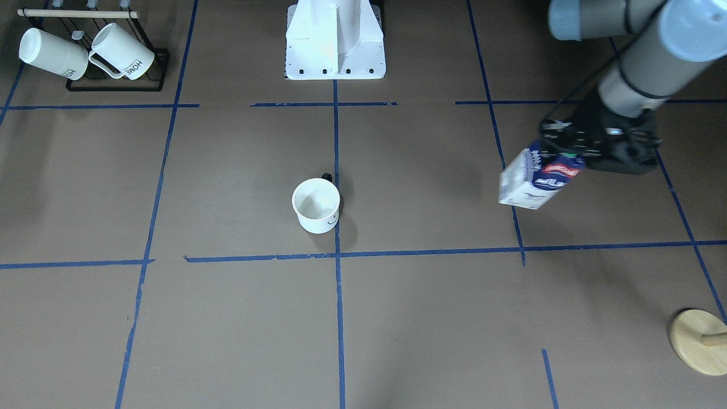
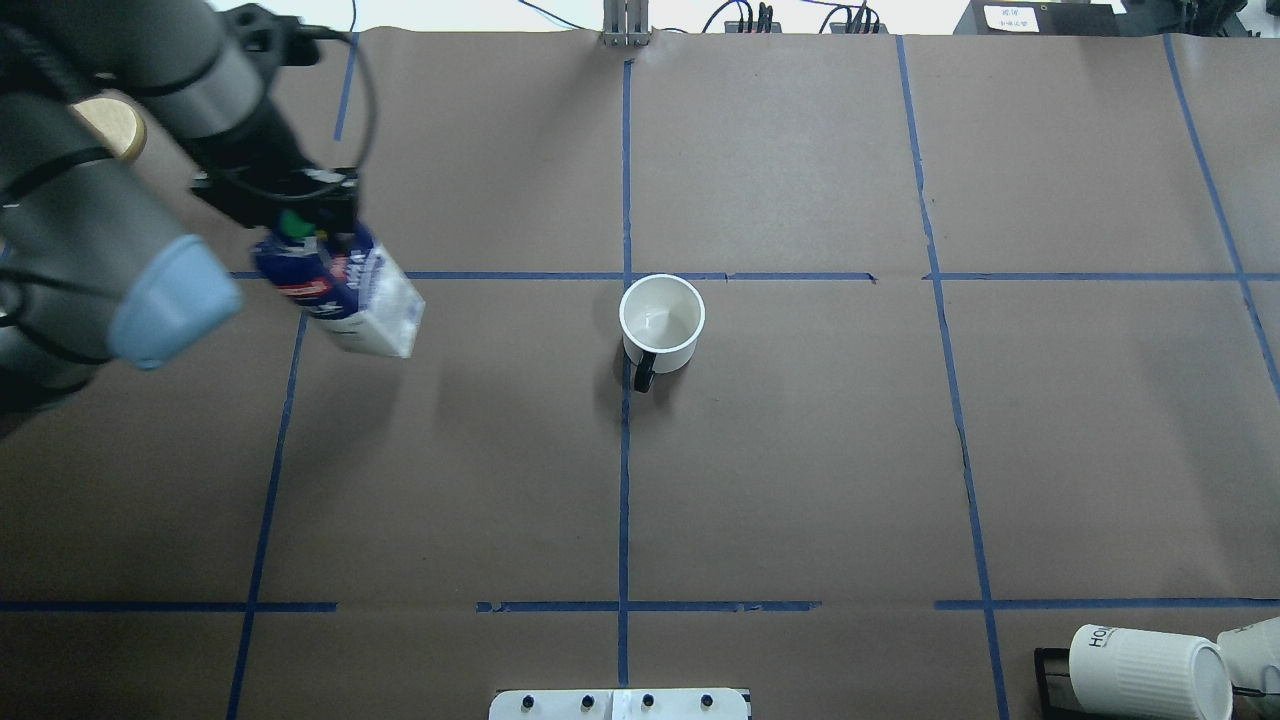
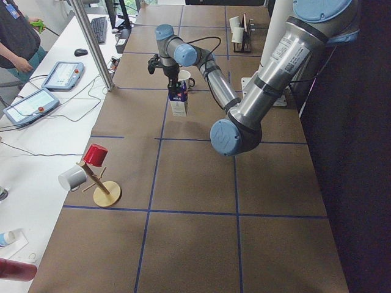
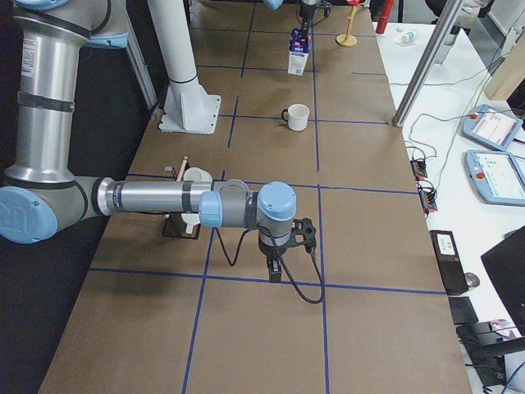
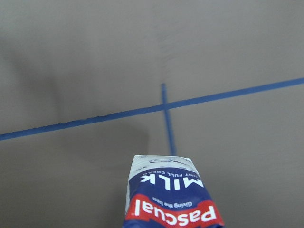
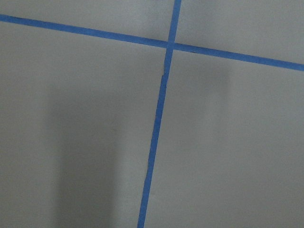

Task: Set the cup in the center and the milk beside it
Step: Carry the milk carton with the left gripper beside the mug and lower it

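Observation:
The cup (image 1: 316, 205) is a smooth white mug with a black handle. It stands upright just beside the crossing of the long blue tape lines at the center (image 1: 337, 255), and also shows in the overhead view (image 2: 661, 320). My left gripper (image 1: 559, 152) is shut on the top of the milk (image 1: 537, 182), a blue and white carton with a red label. It holds the carton nearly upright and clear of the table, well to the robot's left of the cup (image 2: 345, 295). My right gripper (image 4: 275, 271) shows only in the exterior right view, high over the tape; I cannot tell if it is open or shut.
A black rack (image 1: 113, 85) with two ribbed HOME mugs stands at the robot's right near corner. A wooden mug tree (image 1: 698, 341) stands at the far left corner, with a red cup (image 3: 95, 154) on it. The robot base (image 1: 335, 51) is at the near edge.

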{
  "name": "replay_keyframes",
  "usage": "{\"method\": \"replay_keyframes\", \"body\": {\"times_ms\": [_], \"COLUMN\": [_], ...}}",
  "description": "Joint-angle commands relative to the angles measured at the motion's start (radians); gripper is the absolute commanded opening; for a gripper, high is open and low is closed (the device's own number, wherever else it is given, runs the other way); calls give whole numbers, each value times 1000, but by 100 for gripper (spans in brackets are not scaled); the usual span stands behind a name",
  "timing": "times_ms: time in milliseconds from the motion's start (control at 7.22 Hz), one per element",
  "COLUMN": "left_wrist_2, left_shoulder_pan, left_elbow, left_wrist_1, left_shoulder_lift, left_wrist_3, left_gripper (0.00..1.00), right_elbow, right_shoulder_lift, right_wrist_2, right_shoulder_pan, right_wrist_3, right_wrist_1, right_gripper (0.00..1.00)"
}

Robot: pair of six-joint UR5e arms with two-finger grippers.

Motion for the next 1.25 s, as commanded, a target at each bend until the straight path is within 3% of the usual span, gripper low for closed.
{"method": "replay_keyframes", "body": {"times_ms": [0,277,554,831,969,1108], "left_wrist_2": [69,98,114,127,167,169], "left_shoulder_pan": [109,157,165,180,201,201], "left_elbow": [195,277,329,332,340,338], "left_wrist_1": [-44,-144,-151,-151,-152,-152], "left_shoulder_lift": [-216,-243,-280,-277,-277,-277], "left_wrist_3": [-161,-196,-196,-194,-194,-193], "left_gripper": [36,37,38,47,58,90], "right_elbow": [-3,-3,-4,-4,-4,-4], "right_shoulder_lift": [0,0,0,0,0,0], "right_wrist_2": [1,1,1,1,0,0], "right_shoulder_pan": [0,0,0,0,0,0], "right_wrist_3": [0,-1,-2,0,0,2], "right_wrist_1": [0,0,0,0,0,0], "right_gripper": [100,100,100,100,100,100]}}
